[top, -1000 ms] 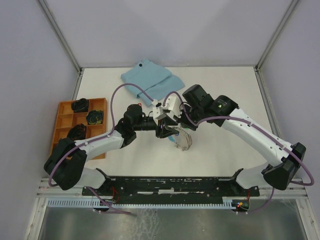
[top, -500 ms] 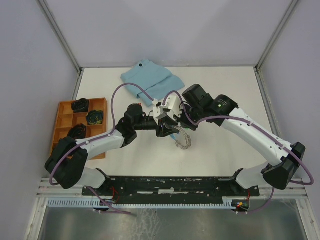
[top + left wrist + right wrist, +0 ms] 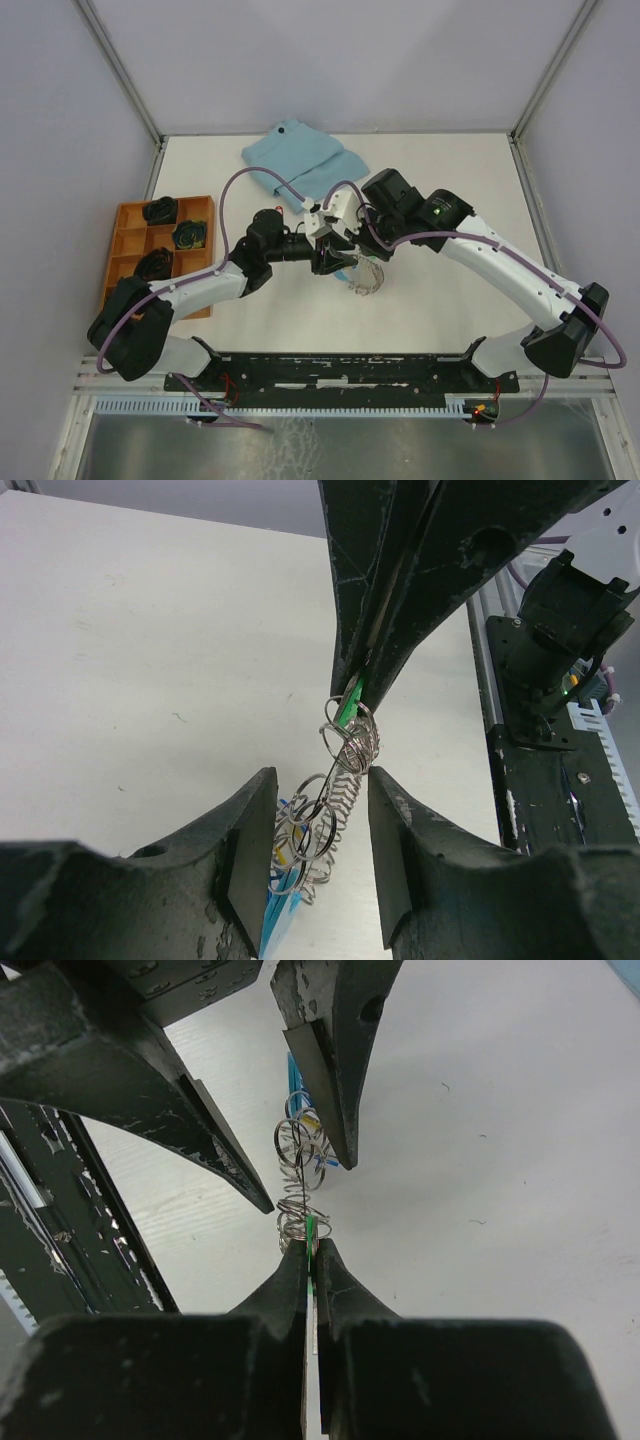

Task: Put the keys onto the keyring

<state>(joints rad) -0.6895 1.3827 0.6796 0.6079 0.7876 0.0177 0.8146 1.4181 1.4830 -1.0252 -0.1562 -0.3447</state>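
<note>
My right gripper (image 3: 312, 1246) comes in from the bottom of its own wrist view with the two fingers pressed tight together, pinching the green-tagged key (image 3: 311, 1228) by its flat edge, so that only a sliver of green shows at the tips. The keyring (image 3: 325, 815) dangles from that key as a string of grey wire loops, and its light-blue strap (image 3: 280, 912) trails at the lower end, toward the bottom of my left wrist view. My left gripper (image 3: 320, 773) is spread. Its two dark fingers (image 3: 250, 850) rise from the bottom edge of that view with the loops hanging in the gap between them. I see daylight on both sides, though the topmost loops sit very close to the right-hand tip. From overhead, both wrists meet at the centre of the white table (image 3: 450, 170), with the keyring just right of and below them. I cannot tell whether its low end touches the surface. A folded light-blue cloth (image 3: 300, 160) lies at the upper middle, and an orange tray (image 3: 128, 240) sits at the left.
</note>
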